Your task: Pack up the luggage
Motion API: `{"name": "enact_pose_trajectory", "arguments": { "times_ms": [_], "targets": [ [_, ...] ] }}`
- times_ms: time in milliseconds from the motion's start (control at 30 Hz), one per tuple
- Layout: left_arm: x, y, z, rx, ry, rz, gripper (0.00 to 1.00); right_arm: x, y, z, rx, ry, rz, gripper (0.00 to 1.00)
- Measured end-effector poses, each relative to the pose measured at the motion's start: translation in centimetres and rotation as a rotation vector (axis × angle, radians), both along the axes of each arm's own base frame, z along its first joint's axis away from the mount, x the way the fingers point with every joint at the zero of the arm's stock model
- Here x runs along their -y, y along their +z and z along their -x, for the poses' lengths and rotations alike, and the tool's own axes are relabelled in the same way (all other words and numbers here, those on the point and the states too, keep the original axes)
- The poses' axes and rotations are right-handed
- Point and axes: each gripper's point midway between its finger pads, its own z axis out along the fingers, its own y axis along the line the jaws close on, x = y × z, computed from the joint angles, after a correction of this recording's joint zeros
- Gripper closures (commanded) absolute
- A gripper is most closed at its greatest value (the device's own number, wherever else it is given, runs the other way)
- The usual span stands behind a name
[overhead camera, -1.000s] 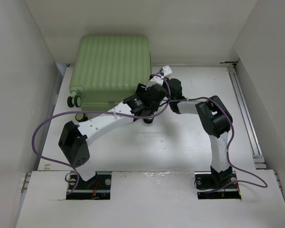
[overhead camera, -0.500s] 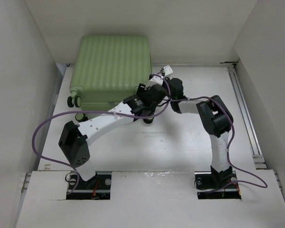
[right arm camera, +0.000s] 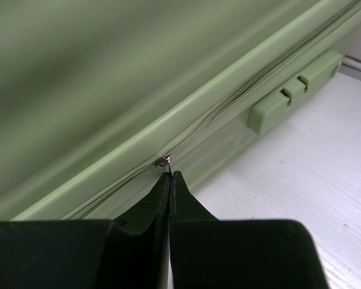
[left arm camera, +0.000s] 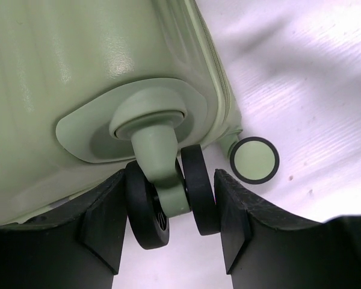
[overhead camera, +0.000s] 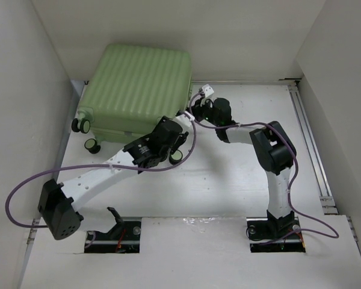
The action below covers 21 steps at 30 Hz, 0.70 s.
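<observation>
Luggage [overhead camera: 138,78] swung on white table [overhead camera: 228,180]; left end effector [left arm camera: 170,180] grips wheel [left arm camera: 200,195], right end effector [right arm camera: 169,178] shut

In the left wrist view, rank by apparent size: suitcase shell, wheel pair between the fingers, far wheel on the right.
1. Suitcase shell
2. Wheel pair
3. Far wheel, though it lies farther from the camera, so this last ranking is unsure.

Luggage [overhead camera: 138,75] shell glossy ribbed green plastic, twin wheels [left arm camera: 145,208] matt black and rubbery, zipper pull [right arm camera: 162,161] shiny metal, table [overhead camera: 228,180] matt white
</observation>
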Motion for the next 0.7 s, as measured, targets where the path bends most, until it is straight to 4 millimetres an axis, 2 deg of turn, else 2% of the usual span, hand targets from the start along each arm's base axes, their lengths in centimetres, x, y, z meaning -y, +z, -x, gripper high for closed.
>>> {"name": "enact_pose_trajectory", "arguments": {
  "times_ms": [200,333,567,700],
  "targets": [
    [-3.2,-0.1,2.1,0.018,-0.1,-0.115,1.0,0.1,0.2,-0.8,-0.016,-0.022,0.043,1.0],
    [-5.3,-0.2,3.7,0.01,-0.135,-0.172,1.0,1.0,0.6,-1.9,-0.052,-0.055,0.069,1.0],
    [-5.9,-0.2,4.3,0.045,-0.158,-0.162,1.0,1.3,0.8,-2.3,-0.114,-0.047,0.101,1.0],
    [-6.5,0.1,5.5,0.065,-0.188,-0.138,1.0,1.0,0.9,-2.9,-0.173,-0.01,0.125,1.0]
  ]
}}
